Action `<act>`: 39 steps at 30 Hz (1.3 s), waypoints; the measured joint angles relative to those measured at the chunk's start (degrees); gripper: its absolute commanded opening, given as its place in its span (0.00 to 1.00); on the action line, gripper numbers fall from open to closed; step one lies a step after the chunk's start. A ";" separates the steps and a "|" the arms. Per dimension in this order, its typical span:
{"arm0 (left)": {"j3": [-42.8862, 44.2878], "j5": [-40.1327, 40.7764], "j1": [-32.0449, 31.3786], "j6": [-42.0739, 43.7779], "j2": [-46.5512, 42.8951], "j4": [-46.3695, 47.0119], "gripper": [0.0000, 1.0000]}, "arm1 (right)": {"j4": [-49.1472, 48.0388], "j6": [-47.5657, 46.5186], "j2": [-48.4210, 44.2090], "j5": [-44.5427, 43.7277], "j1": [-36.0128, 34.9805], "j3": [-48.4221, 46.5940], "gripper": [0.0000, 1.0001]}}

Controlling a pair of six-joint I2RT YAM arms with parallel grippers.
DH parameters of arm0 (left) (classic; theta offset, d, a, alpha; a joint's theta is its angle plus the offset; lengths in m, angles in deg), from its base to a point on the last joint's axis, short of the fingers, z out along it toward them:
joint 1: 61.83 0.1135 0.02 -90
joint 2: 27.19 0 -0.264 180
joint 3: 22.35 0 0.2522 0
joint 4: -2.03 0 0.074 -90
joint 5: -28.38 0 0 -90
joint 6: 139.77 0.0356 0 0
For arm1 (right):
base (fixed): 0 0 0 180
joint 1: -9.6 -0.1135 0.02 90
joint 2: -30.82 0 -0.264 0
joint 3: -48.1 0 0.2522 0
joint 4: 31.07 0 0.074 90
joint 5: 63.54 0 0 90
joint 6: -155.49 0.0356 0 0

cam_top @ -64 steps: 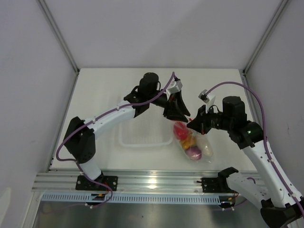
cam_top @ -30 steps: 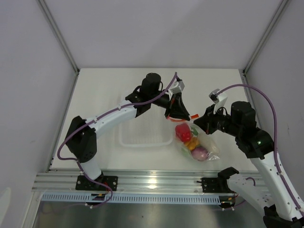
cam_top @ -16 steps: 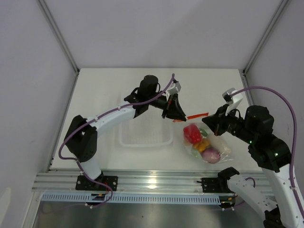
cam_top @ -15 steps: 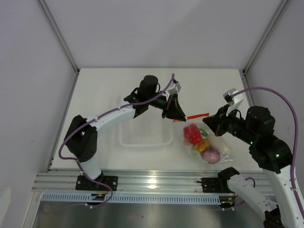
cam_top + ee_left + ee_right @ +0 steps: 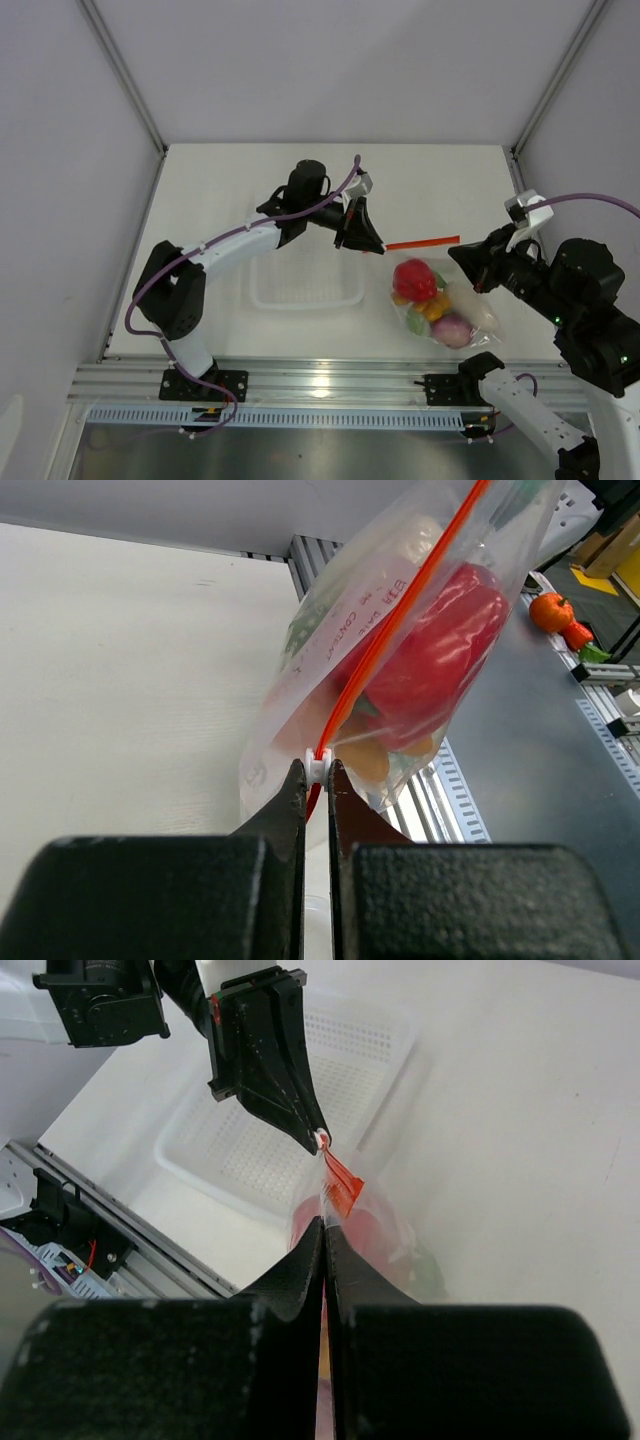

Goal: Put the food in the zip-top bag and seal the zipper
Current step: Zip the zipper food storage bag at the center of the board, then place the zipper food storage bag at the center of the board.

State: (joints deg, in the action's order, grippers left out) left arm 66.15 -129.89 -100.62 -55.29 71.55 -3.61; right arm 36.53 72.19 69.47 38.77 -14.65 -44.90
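The zip-top bag [image 5: 445, 305] hangs between my two grippers, lifted off the table. It holds the food: a red bell pepper [image 5: 415, 278], a purple onion [image 5: 452, 329], a yellow piece and a green piece. The orange-red zipper [image 5: 422, 242] is stretched taut and slants up to the right. My left gripper [image 5: 377, 247] is shut on the white slider [image 5: 318, 767] at the strip's left end. My right gripper [image 5: 455, 254] is shut on the bag's edge [image 5: 326, 1222] at the strip's right end. The pepper [image 5: 440, 665] presses against the bag wall in the left wrist view.
A rigid clear perforated tray [image 5: 305, 302] lies on the white table, left of the bag and under the left arm; it also shows in the right wrist view [image 5: 330, 1070]. The table's near metal rail [image 5: 320, 380] runs below the bag.
My right gripper has moved right and back, carrying the bag with it. The orange-red strip has drawn out longer between the grippers. My left gripper has shifted slightly left, still on the slider.
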 measured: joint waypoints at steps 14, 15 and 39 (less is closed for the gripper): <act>-4.20 0.17 3.61 0.66 -0.22 -0.66 0.00 | 2.54 0.87 -1.55 -7.76 -2.29 -2.16 0.00; -4.42 0.15 3.85 0.76 -0.26 -0.72 0.00 | 2.54 1.01 -1.70 -8.28 -2.64 -2.40 0.00; 6.12 13.94 -1.88 0.87 0.81 -11.41 0.00 | 3.91 9.66 10.25 -19.74 -8.94 -1.20 0.00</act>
State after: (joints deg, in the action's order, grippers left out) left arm 72.27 -115.94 -102.50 -54.42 72.36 -15.02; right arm 40.44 81.85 79.72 19.04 -23.59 -46.10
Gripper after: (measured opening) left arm 0.038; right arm 0.003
